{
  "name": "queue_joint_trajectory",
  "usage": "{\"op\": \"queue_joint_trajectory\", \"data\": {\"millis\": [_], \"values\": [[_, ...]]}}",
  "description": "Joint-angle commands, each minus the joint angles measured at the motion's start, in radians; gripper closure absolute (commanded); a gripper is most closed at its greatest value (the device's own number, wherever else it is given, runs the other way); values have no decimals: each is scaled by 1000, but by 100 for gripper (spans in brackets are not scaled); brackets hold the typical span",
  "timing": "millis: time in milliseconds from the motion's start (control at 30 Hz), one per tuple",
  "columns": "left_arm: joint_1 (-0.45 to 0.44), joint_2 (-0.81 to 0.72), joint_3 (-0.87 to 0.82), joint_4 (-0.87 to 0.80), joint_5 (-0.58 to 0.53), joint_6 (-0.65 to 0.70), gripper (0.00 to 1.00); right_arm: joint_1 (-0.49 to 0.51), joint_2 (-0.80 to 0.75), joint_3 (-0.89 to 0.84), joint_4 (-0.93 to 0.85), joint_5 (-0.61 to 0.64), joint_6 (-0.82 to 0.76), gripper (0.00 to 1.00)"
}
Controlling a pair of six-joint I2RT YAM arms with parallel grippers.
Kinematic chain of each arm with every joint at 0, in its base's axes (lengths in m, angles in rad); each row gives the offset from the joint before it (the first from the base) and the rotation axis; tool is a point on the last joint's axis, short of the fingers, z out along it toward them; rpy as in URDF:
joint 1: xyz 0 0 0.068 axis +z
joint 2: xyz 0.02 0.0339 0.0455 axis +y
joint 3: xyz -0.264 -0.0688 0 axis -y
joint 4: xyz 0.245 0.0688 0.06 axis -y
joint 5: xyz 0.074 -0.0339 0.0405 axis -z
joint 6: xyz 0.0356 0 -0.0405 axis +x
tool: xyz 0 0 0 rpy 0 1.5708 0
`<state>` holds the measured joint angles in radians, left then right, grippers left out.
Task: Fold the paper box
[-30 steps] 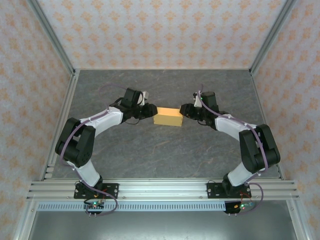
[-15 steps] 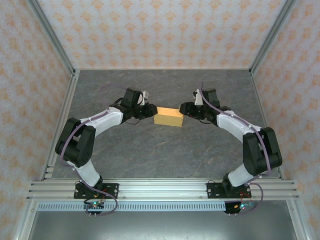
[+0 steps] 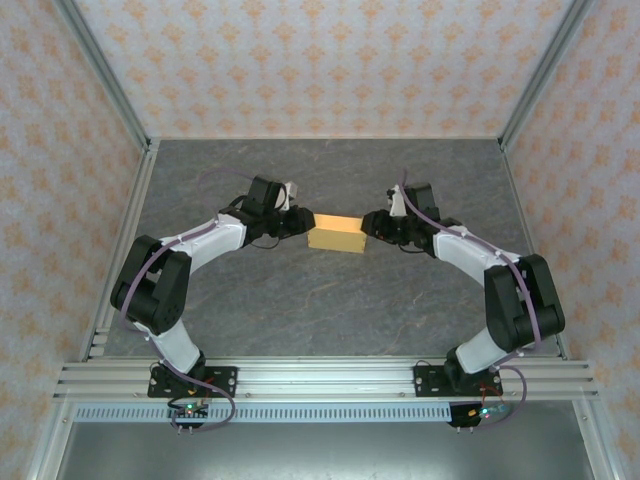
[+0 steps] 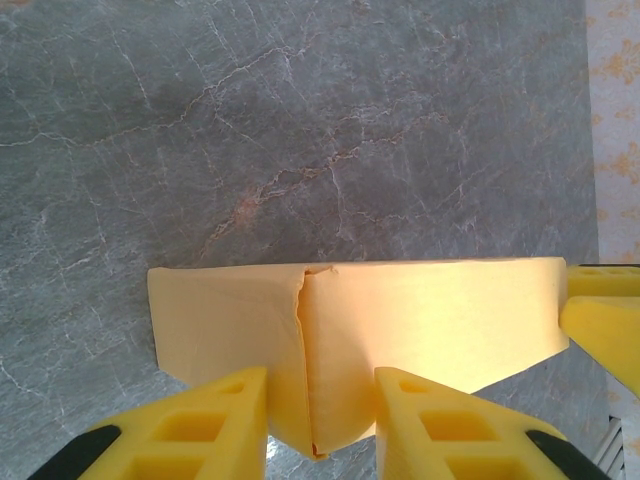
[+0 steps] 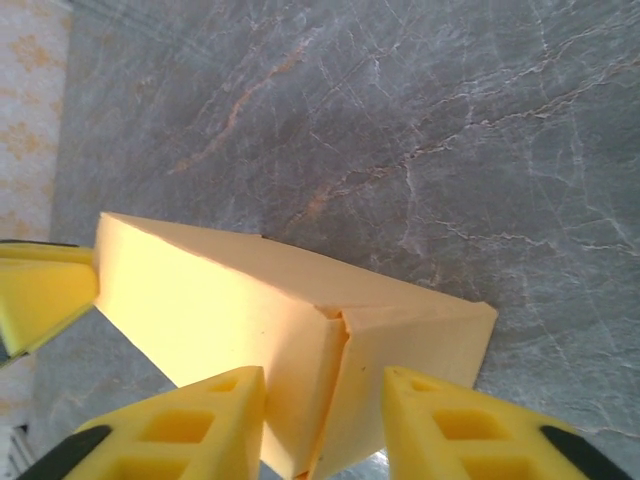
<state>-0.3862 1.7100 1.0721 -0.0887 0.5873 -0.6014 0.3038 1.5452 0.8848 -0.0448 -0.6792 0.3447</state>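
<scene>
paper box [image 3: 336, 235] sits mid-worktop [image 3: 330, 300], already a closed flat rectangular box, lying level between the two arms. change over the last second: the right pincer [image 3: 372, 226] has barely moved, still at the box's right end. box itself has not shifted; left pincer [image 3: 297, 222] unchanged at the left end. left wrist view: left pincer [image 4: 320, 378] part-way open, fingers straddling a box corner where a flap seam runs; cannot tell whether it clamps or merely rests there. right wrist view: right pincer [image 5: 325, 375] likewise part-open over the opposite corner and its seam, grip not readable. each wrist view catches a yellow finger of the other pincer at the far end. judgement: folding looks essentially finished; the right arm's position reads as a last press to seat the end flap, left arm bracing.
</scene>
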Motion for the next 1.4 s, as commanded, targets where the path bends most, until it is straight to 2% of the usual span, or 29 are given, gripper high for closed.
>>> {"op": "queue_joint_trajectory", "data": {"millis": [0, 367, 633, 833, 900, 1000, 1100, 1233, 1367], "values": [[-17, -3, -51, -88, -46, 26, 68, -4, 34, -35, 13, 2, -9, 70], [-62, -98, -184, -10, -35, 22, 65, 7, -46, -114, 18, -36, -72, 73], [-110, -153, -268, 18, -67, 15, 63, 36, -113, -222, 58, 3, -56, 73], [-112, -147, -288, -15, -95, 61, 61, 59, -66, -236, 93, 24, -31, 72], [-113, -179, -296, -38, -104, 100, 59, 60, -85, -223, 54, 34, -44, 70], [-105, -243, -324, -25, -159, 86, 51, 57, -141, -235, 38, 118, -53, 57], [-65, -184, -279, 32, -148, 22, 47, 55, -81, -174, 61, 145, -32, 52], [-52, -38, -160, 29, -112, 6, 47, 51, 42, -98, 125, 75, 15, 52], [-52, 14, -125, 49, -87, -13, 48, 55, 95, -65, 152, 46, 32, 54]]}}
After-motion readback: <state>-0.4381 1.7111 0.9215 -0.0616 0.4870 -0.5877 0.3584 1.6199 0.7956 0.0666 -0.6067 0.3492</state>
